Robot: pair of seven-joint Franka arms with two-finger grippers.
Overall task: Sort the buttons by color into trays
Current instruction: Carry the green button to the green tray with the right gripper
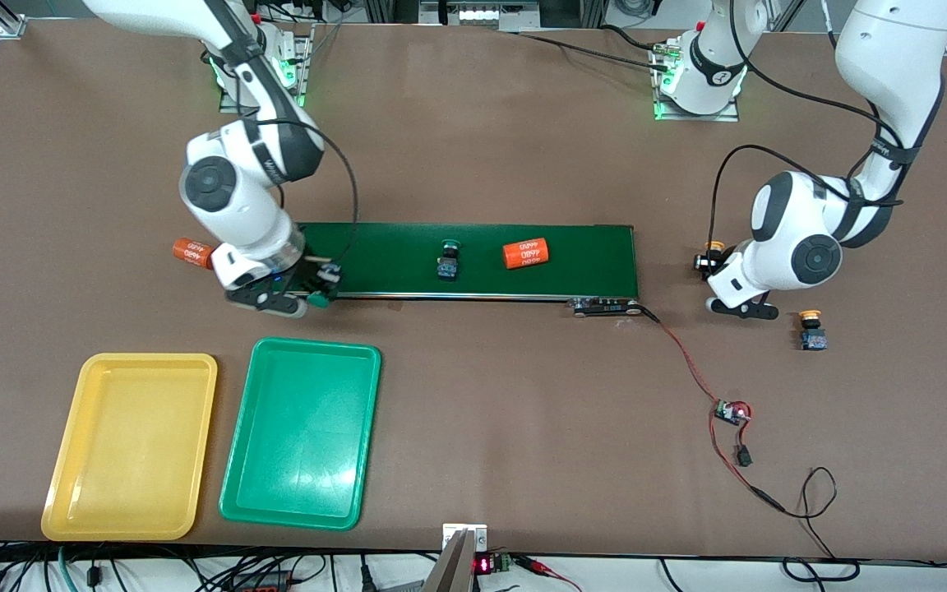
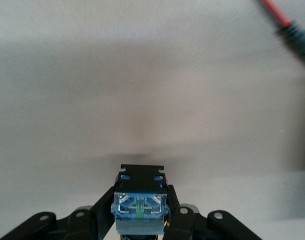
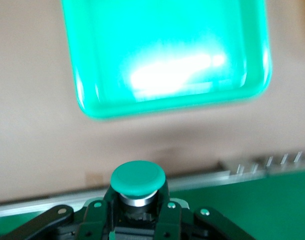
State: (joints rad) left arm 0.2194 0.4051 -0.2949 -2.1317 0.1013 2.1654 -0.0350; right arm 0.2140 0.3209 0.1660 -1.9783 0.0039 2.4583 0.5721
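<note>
The right gripper [image 3: 137, 220] pinches a green-capped black-and-blue push-button switch [image 3: 138, 178] over the dark green conveyor belt's [image 1: 473, 259] nine o'clock end, the shallow green plastic tray [image 1: 302, 434] at six o'clock below, the yellow tray [image 1: 132, 444] beside it. The left gripper [image 2: 140, 220] clamps a yellow-capped switch [image 2: 140, 202] off the belt's three o'clock end.

Robotics lab, two bench-mounted arms on brown counter [image 1: 473, 123], small conveyor belt [image 1: 482, 261], exposed wiring [image 1: 699, 378], aluminium framing at the edges
</note>
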